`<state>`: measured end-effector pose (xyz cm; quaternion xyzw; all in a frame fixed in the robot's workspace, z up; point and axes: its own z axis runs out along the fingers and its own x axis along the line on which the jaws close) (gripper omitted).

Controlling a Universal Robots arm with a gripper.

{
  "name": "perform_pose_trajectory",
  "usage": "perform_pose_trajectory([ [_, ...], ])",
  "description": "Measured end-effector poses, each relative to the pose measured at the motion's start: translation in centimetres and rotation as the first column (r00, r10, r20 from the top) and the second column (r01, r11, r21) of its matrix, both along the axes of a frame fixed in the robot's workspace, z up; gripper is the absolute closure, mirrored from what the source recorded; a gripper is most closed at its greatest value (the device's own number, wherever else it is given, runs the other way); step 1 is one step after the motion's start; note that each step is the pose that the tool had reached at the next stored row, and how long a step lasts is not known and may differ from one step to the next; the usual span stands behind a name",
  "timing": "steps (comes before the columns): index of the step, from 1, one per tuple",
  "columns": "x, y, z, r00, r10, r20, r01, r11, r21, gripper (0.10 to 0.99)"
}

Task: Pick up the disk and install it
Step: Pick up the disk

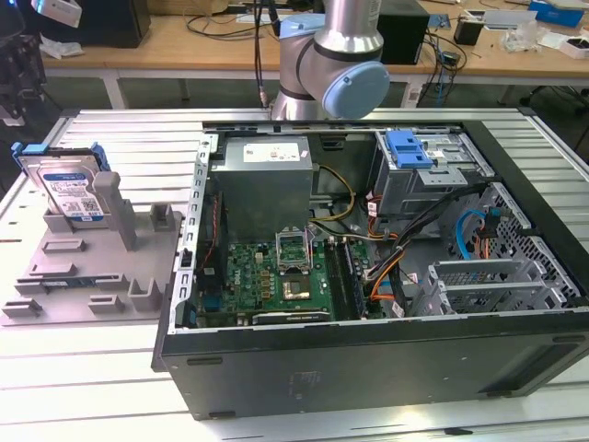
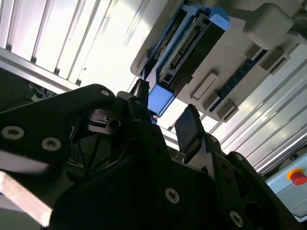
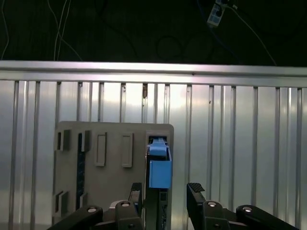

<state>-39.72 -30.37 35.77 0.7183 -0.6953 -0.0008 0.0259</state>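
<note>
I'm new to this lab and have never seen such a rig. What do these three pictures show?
The silver-and-blue jointed machine is a robot arm. The exterior view comes from a camera off the arm; both wrist views from cameras riding near its black two-fingered gripper. On the ribbed metal table lie an open black computer case and a grey plastic holder. In it stands the disk, a flat silver hard drive in a blue bracket. The gripper is open, holds nothing, and hangs above the disk.

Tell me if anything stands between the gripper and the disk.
Nothing visible does. In the first wrist view the gripper, jaws open, faces the disk, which stands on edge in the grey holder, its blue-framed edge lined up with the gap.
</note>
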Motion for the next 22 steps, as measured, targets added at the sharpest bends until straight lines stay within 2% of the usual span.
perform_pose_trajectory([
  [12,-0.15,-0.34,-0.44,1.0000,0.008,-0.0001,-0.008,1.0000,0.000,0.588],
  [22,-0.08,-0.50,-1.76,1.0000,0.008,-0.0001,-0.008,1.0000,0.000,0.588],
])
